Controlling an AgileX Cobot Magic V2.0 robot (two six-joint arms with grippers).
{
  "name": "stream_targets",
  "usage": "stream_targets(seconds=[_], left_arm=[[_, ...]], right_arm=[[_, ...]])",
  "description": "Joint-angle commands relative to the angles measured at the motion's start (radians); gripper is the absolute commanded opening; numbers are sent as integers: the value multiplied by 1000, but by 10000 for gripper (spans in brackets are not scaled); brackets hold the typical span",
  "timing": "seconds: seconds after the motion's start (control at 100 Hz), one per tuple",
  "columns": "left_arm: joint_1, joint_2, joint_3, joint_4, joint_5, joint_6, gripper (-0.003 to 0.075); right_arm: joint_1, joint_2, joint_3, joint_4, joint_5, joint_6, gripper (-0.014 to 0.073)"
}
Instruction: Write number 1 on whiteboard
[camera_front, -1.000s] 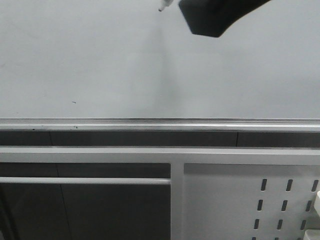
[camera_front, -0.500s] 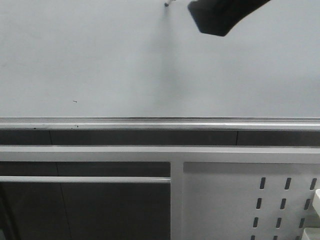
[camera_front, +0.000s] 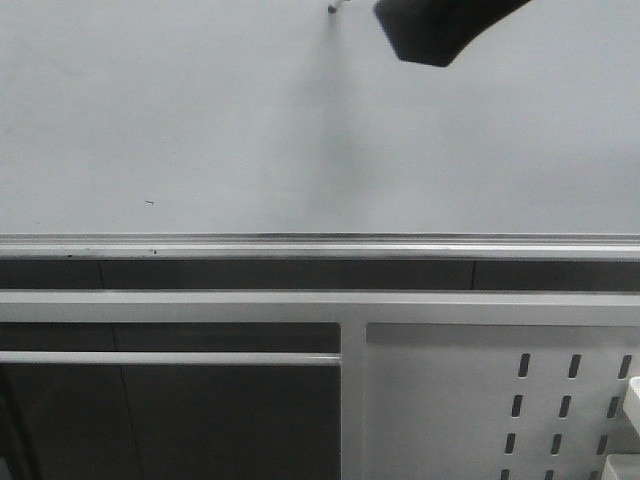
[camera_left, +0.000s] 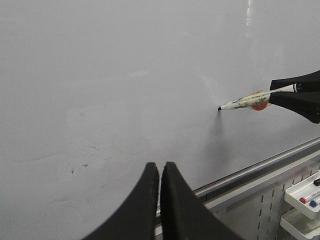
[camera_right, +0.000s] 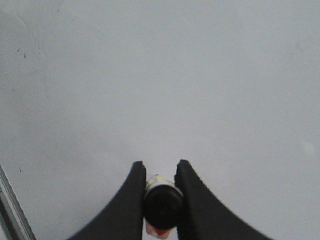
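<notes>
1. Whiteboard (camera_front: 200, 110) fills the front view down to its silver rail (camera_front: 300, 245); no stroke of the number 1 shows on it, only a tiny speck (camera_front: 150, 203) near the lower left.
2. Left gripper (camera_left: 160, 172) has its fingers pressed together on nothing, held off the board near the lower edge.
3. Marker (camera_left: 245, 101) is pinched between the fingers of the right gripper (camera_right: 160, 175), its tip at the board near the top edge; whether it truly touches I cannot tell.
4. Next, I judge: press lightly, then draw straight down toward the rail in one steady pull, keeping the tip square to the board.
5. Compared with a second ago, the right gripper sits a little higher and further right in the front view, and the tip has risen almost to the frame's top.
</notes>
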Motion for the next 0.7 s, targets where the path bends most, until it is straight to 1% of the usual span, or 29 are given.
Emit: stream_targets(seconds=[0.0,0.15,0.31,0.48,0.62,0.69], left_arm=[[3,14,-19,0,-69,-10,-20],[3,14,-19,0,-69,-10,-20],[3,14,-19,0,-70,-10,-20],[3,14,-19,0,-90,-10,-20],[3,14,-19,0,-99,-10,-20],[3,14,-19,0,-99,-10,-20]], right_arm=[[-31,-2,-33,25,-126,-24,-69],[-31,6,-33,28,-115,-24,-69],[-31,61,-29,114,-109,-22,-69],[-31,182,-27,124,-109,107,-69],[-31,288,-27,124,-109,139,-72],[-31,309,-27,124,-117,146,-73]])
